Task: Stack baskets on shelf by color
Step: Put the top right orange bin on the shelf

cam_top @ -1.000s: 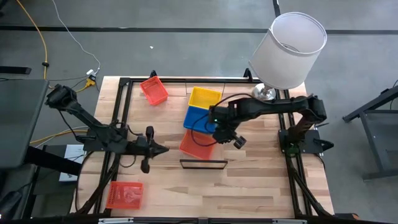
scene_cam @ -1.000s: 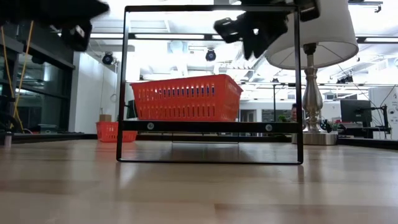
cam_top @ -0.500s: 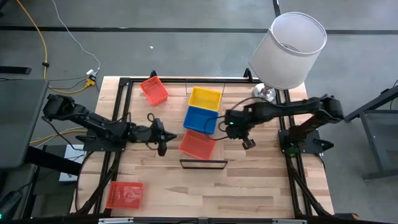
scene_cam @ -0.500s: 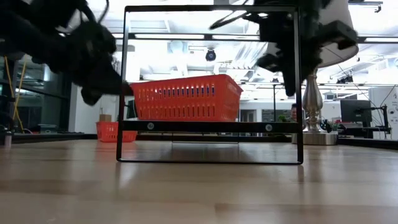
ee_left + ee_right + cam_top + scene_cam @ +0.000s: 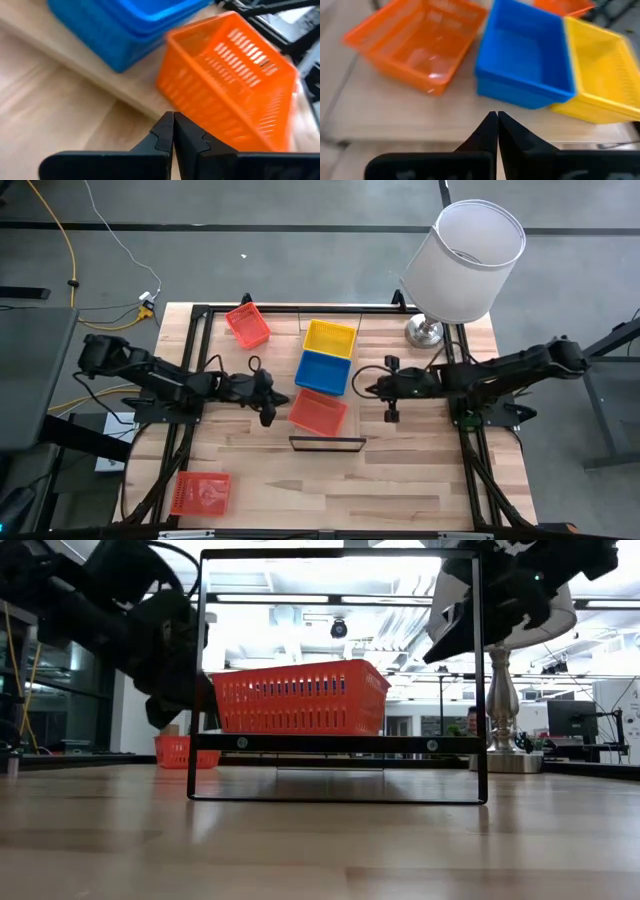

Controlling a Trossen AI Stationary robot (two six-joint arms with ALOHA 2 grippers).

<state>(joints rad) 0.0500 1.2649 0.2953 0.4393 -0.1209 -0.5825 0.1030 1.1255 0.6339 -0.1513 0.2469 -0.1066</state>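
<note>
Presently, the left gripper (image 5: 173, 131) had its fingers pressed together and held nothing; it hovered just beside the near red basket (image 5: 318, 412), on that basket's left flank. The right gripper (image 5: 497, 131) was likewise closed and empty, held off to the right of the row, facing the blue basket (image 5: 522, 75). The shelf (image 5: 345, 393) carried three baskets in a line: yellow basket (image 5: 329, 337) at the back, blue in the middle, red at the front and sitting skewed. Two more red baskets lay on the table off the shelf, one at the far left (image 5: 247, 325) and one at the near left corner (image 5: 200, 492). A lamp (image 5: 462, 260) stood at the far right.

In my judgement, the step in hand was the left arm's approach to the skewed red basket. The next move would call for opening the fingers over a basket wall before any grasp, or squaring it by a nudge.
</note>
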